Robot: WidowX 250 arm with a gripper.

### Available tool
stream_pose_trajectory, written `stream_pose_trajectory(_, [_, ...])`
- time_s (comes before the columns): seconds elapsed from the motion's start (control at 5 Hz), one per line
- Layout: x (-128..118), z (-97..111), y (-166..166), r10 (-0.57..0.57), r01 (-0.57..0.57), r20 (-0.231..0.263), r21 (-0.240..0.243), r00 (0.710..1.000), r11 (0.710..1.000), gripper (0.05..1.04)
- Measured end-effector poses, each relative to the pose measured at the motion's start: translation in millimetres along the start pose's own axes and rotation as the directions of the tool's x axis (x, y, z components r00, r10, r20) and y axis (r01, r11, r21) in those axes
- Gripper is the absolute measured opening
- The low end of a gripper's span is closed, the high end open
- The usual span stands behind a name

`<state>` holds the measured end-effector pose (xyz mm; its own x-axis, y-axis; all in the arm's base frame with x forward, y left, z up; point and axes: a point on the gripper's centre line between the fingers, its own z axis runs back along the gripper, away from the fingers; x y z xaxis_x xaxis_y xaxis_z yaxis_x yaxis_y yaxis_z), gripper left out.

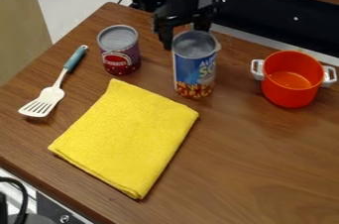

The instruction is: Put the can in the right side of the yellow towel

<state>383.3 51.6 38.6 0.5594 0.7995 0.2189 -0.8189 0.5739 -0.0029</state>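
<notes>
Gripper (184, 33) at twelve o'clock of the blue-labelled can (194, 72): fingers spread, one partly hidden behind the rim. That can stands upright on the table (258, 168), at one o'clock from the yellow towel (126, 136). Near table edge lies at seven; wood extends toward four. Dark red can (120, 54) at twelve, spatula (49, 96) at ten, orange pot (291, 86) at two

Arm (188, 1) is in from the top edge rn, approx ctr, w/ the gripper (185, 36) hanging down, fingers (165, 38) spread apart tbh.
</notes>
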Motion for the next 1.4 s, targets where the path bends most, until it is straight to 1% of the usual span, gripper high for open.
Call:
stream_pose_trajectory(0.2, [-16.0,-0.5,-2.9,-0.006,0.006,-0.006,0.005,1.0,1.0,0.999])
stream_pose_trajectory(0.4, [-33.5,-1.5,-9.0,-0.001,0.0,-0.041,-0.003,0.999,1.0,0.999])
stream_pose_trajectory(0.6, [-52.9,-5.5,-11.3,0.015,-0.016,-0.058,-0.016,0.998,1.0,0.999])
stream_pose_trajectory(0.8, [-70.9,-1.5,-8.0,-0.007,0.005,-0.049,-0.037,0.999,0.999,0.999])
stream_pose_trajectory(1.0, [-92.0,3.5,-7.0,-0.054,0.051,-0.043,-0.055,0.998,0.997,0.999])
stream_pose_trajectory(1.2, [-111.9,12.5,-11.0,-0.062,0.057,-0.056,-0.085,0.996,0.995,0.999])
stream_pose_trajectory(1.4, [-133.6,17.5,-15.6,-0.069,0.063,-0.088,-0.069,0.994,0.996,0.999])
